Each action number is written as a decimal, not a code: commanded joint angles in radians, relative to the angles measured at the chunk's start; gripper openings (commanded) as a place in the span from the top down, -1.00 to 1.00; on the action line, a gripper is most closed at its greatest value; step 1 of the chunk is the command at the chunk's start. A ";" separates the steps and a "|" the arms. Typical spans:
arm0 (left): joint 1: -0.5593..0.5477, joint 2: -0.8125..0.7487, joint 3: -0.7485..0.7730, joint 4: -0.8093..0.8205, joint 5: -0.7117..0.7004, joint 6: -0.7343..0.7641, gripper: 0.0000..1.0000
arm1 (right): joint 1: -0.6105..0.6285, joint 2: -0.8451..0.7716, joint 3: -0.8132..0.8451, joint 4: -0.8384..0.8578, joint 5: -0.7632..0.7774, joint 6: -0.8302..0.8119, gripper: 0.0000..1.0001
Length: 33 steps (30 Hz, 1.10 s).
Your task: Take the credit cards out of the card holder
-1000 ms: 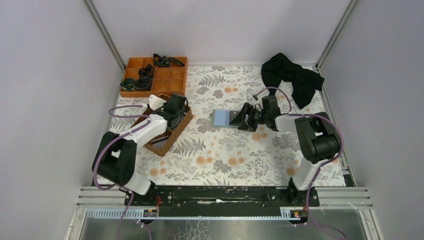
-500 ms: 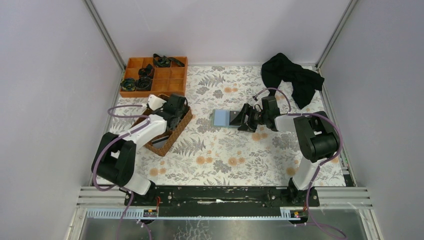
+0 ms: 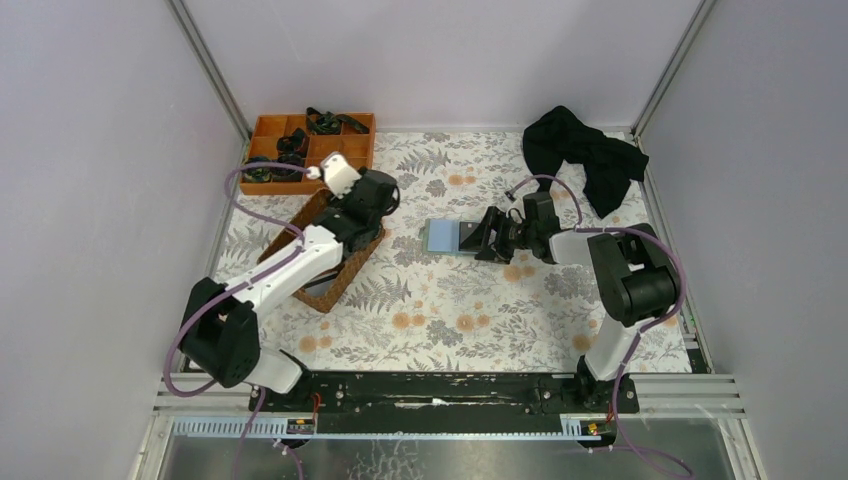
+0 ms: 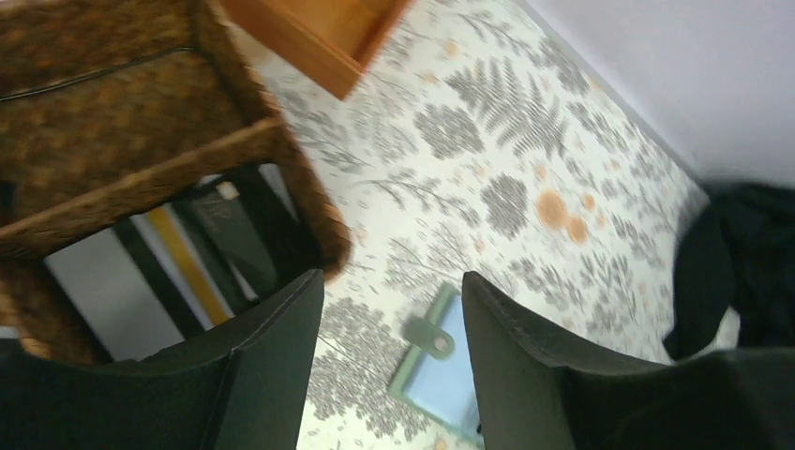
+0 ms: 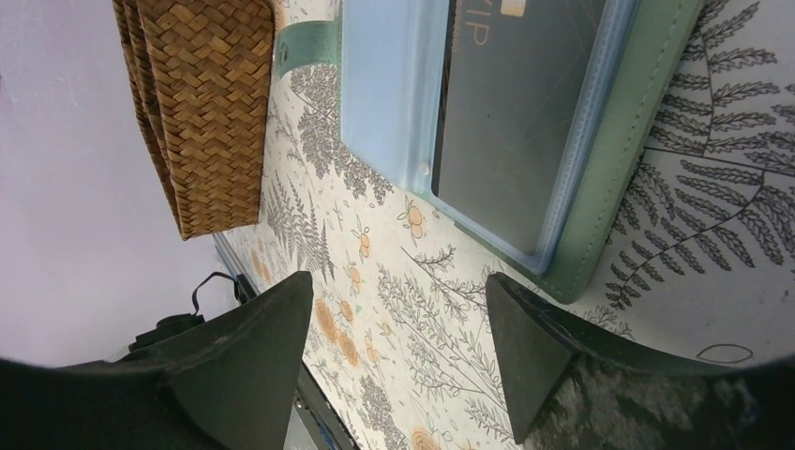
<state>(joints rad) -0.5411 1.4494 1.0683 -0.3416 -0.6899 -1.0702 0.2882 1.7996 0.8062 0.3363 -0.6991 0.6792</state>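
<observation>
The card holder (image 3: pixel 440 237) lies opened flat near the middle of the table (image 3: pixel 450 300), blue-teal inside facing up. One dark card (image 3: pixel 469 237) sits in a slot on its right half; we cannot tell whether other slots are filled. In the top view the holder's long axis runs left to right, in line with the right forearm.

The right end effector (image 3: pixel 487 240) is low at the holder's right edge, pointing along that axis. Its jaws stand apart and empty. In the right wrist view the dark card (image 5: pixel 516 122) lies directly ahead of the gap between the jaws, beyond the grey-green border.

The left end effector (image 4: pixel 392 291) hangs above the far corner of the wicker basket (image 3: pixel 345 280), well apart from the holder. Its jaws are released and grip nothing. Several credit cards (image 4: pixel 187 253) lie in a basket compartment below it.

We judge the right arm nearer. The coming move calls for the left arm to come over to the holder.
</observation>
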 commanded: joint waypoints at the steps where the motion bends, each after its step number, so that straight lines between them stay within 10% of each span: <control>1: -0.073 0.044 0.034 0.137 0.055 0.278 -0.24 | 0.007 -0.081 -0.012 0.053 0.017 0.004 -0.48; 6: -0.079 0.077 -0.079 0.504 0.446 0.405 -0.04 | 0.006 -0.168 -0.025 0.019 0.110 -0.031 -0.33; 11: -0.075 0.192 -0.067 0.667 0.728 0.446 0.10 | -0.001 -0.178 0.014 -0.100 0.206 -0.079 0.99; 18: -0.032 0.323 -0.092 0.870 0.984 0.421 0.04 | -0.020 -0.120 0.026 -0.125 0.293 -0.089 1.00; 33: -0.006 0.494 -0.067 0.910 1.051 0.377 0.06 | -0.019 -0.020 0.060 -0.168 0.369 -0.127 1.00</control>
<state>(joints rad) -0.5560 1.9404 0.9855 0.4866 0.3424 -0.6865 0.2726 1.7638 0.8299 0.1646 -0.3477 0.5735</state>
